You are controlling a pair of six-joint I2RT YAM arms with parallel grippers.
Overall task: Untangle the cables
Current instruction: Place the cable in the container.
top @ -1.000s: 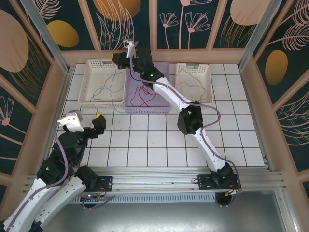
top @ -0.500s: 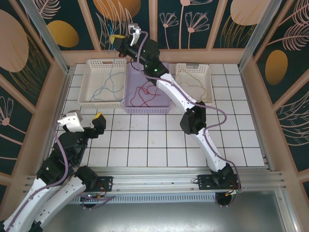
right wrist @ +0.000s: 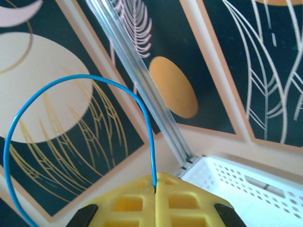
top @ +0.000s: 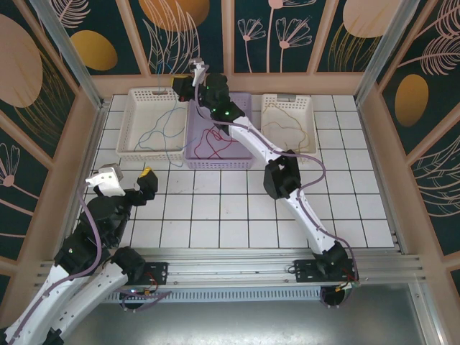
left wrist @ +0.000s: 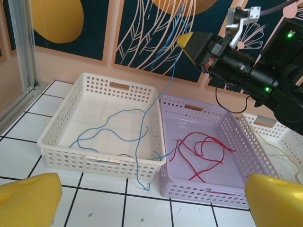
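Right fingers point(right wrist: 155, 189) are clenching the blue cable point(right wrist: 152, 151), which is trailing into the white basket point(left wrist: 94, 160). Left fingers point(left wrist: 28, 201) are hanging released. Pulling higher risks dragging red cables point(left wrist: 208, 163) along.

no readable text, labels, brands, numbers or signs anywhere

Matt plastic basket point(left wrist: 94, 163), glossy tiles point(left wrist: 16, 151)

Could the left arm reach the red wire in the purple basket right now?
Probably, with care. The left gripper is open and the red wire lies loose in the purple basket, but the right arm stretches over it.
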